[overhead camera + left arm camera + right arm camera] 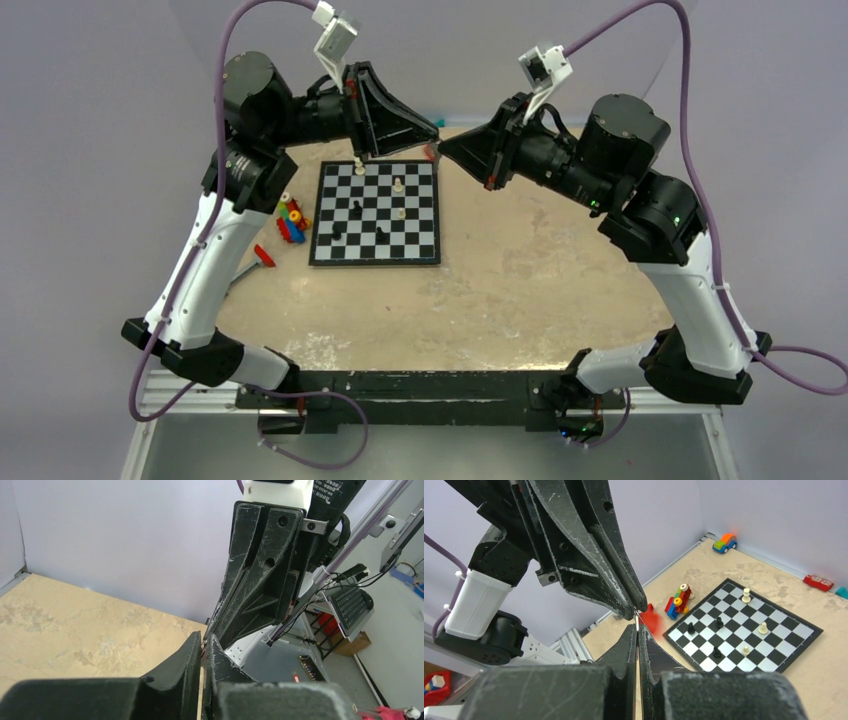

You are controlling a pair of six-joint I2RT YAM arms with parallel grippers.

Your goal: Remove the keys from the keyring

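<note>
Both grippers meet tip to tip in the air over the back of the table. My left gripper (436,127) is shut, and in the right wrist view its fingertips (631,611) pinch a thin silver keyring (636,616). My right gripper (637,628) is shut on the same ring from below, and it also shows in the top view (442,150). A blurred red key piece (653,621) hangs beside the two tips and shows as a red spot in the top view (430,152). In the left wrist view my left gripper (204,639) is shut against the right gripper's tip. The keys themselves are mostly hidden.
A chessboard (420,250) with several pieces lies under the grippers. A coloured brick toy (292,220) and a small red object (264,255) lie left of it. A toy car (725,542) and a red item (819,582) sit near the far wall.
</note>
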